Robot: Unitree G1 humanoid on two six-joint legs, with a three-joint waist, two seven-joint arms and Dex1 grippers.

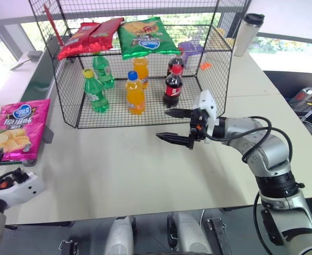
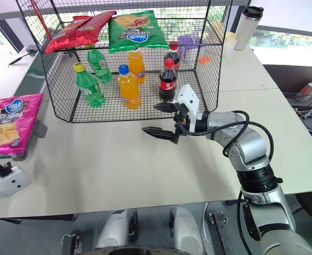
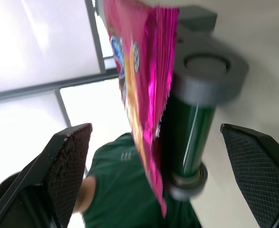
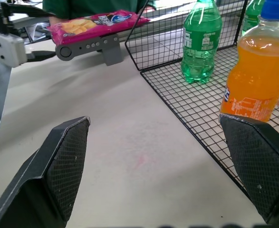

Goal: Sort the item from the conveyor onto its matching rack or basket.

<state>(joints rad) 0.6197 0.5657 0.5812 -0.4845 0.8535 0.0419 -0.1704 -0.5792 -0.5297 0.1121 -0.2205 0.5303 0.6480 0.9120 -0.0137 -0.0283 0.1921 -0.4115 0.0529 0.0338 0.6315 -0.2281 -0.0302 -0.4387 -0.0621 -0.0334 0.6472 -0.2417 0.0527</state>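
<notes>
1. We see a flat, shiny pink crisp bag (image 1: 17, 129) lying on the near end of the green belt (image 1: 40, 79), at the far left of the pale, smooth table (image 1: 134, 170).
2. Our left gripper (image 3: 160, 175) sits just near of the bag, its two black, bumpy fingers wide apart and holding nothing.
3. Our right gripper (image 1: 173, 126) hangs over the table in front of the black wire cage (image 1: 219, 69), fingers spread wide and empty.
4. The cage is made of thin square mesh. On its shelf lie red bags (image 1: 86, 36) and a green bag (image 1: 145, 36).
5. On its wire floor stand round plastic bottles: green (image 1: 95, 91), orange (image 1: 135, 93) and dark cola (image 1: 173, 86).
</notes>
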